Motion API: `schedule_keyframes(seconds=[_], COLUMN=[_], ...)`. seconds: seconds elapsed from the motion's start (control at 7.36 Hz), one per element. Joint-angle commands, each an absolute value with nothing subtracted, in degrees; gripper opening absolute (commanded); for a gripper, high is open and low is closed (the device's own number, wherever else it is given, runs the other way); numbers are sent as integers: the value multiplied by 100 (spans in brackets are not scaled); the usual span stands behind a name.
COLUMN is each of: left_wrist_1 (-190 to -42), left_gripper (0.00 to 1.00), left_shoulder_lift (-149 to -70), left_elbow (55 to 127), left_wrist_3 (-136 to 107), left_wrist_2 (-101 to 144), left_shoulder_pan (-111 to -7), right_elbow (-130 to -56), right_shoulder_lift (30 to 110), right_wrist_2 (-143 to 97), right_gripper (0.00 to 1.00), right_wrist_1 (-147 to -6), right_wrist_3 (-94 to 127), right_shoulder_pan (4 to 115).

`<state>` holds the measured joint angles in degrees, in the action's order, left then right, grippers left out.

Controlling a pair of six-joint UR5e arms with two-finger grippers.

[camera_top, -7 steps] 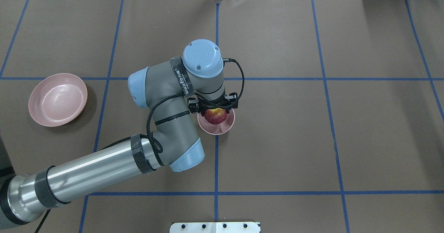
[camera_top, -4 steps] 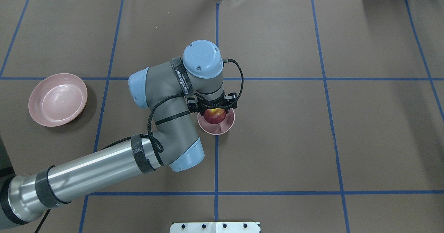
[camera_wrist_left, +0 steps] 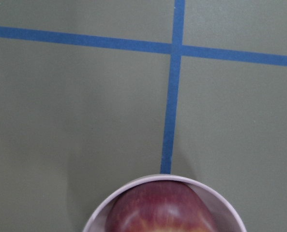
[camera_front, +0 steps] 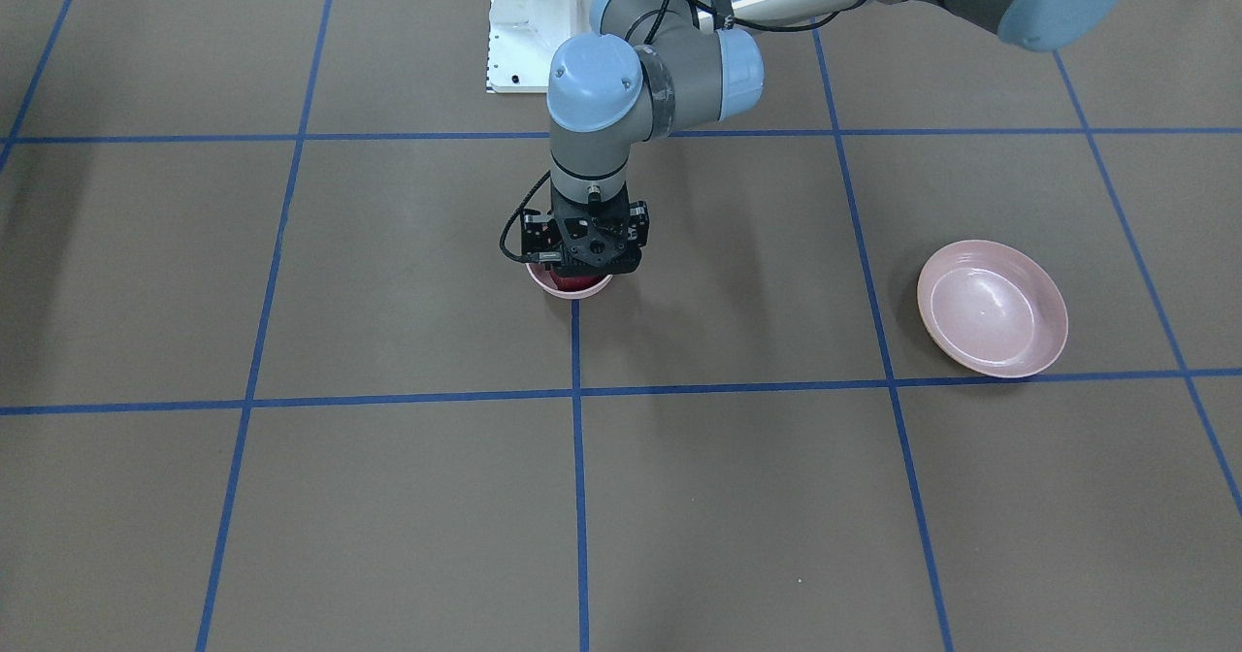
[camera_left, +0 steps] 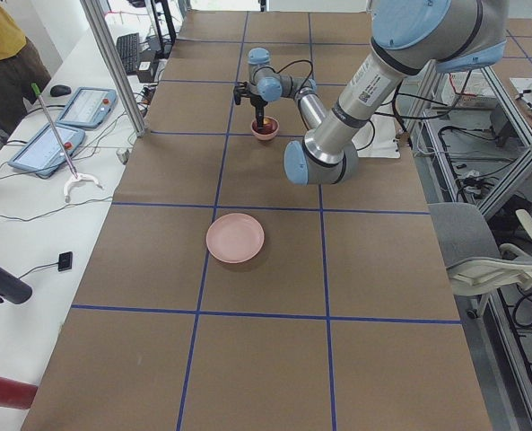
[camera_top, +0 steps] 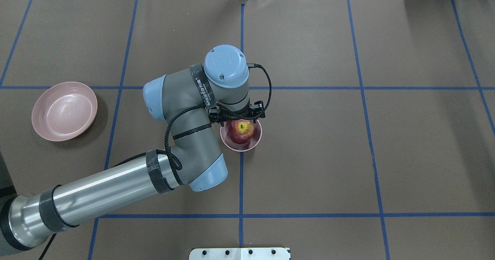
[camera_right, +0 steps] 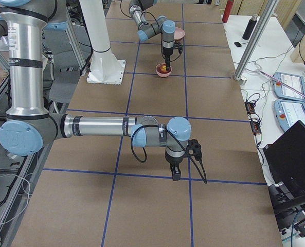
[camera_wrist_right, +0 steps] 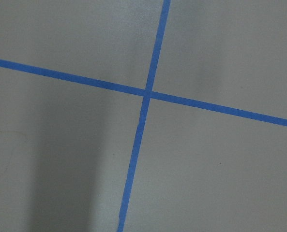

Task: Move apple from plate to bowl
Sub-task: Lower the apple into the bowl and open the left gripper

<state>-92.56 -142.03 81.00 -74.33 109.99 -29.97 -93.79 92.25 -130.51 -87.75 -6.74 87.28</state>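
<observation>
Brown table (camera_top: 348,155): left arm (camera_top: 193,136) crooked above bowl (camera_top: 241,147)

In the overhead view the round dark-red apple (camera_top: 240,131) sits inside the small, deep pale-pink bowl (camera_top: 227,143), a little left of the middle of the frame. A line of blue tape (camera_top: 241,182) runs up to the bowl from the lower edge. The black two-finger left gripper (camera_top: 237,117) stands over the upper rim of the bowl. The wide, shallow pale-pink plate (camera_top: 64,111) lies well apart, at the left edge of the frame, on the brown paper-covered table (camera_top: 348,155).
</observation>
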Motion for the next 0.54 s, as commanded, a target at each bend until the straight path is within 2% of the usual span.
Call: schedule_keyframes(seconds=[0.0,0.27,0.41], left_wrist_1=[-9246,-9185,-9158], left_gripper=[98,98,98], left_shoulder_lift=[-14203,-14194,-13916], left_elbow=[8138,8261,8601], left_wrist_3=[-7418,-7400,-7374], left_wrist_2=[10995,10986,11012], left_shoulder_pan=[-3006,-3085,-3181], right_elbow=[-9378,-9378,-9395], right_shoulder_lift=[9220,9211,9211], right_wrist_2=[-13130,-13105,-13122], right_gripper=[100,100,100], right_wrist_1=[-8763,-8763,-8763], right_wrist_3=[-677,-677,-677], right_shoulder_pan=[8728,8728,8728])
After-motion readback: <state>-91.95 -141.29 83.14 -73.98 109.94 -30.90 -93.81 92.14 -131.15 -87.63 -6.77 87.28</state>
